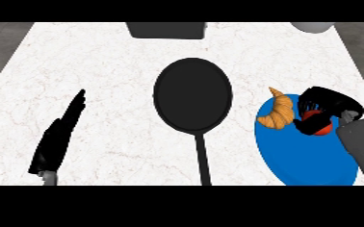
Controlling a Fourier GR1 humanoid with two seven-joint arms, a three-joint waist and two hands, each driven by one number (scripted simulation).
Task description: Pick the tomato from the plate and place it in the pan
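A red tomato [319,127] lies on the blue plate [302,158] at the right, mostly hidden under my right hand [323,105], whose black fingers curl round it from above. A black pan [192,95] sits in the middle of the counter with its handle pointing toward me. Nothing lies in the pan. My left hand [60,134] rests open at the lower left, fingers straight and pointing away from me, holding nothing.
A brown croissant [279,110] lies on the plate's left part, just left of the tomato. A dark grey box [166,30] stands at the counter's far edge. At the far right corner a pale round object [311,26] shows partly.
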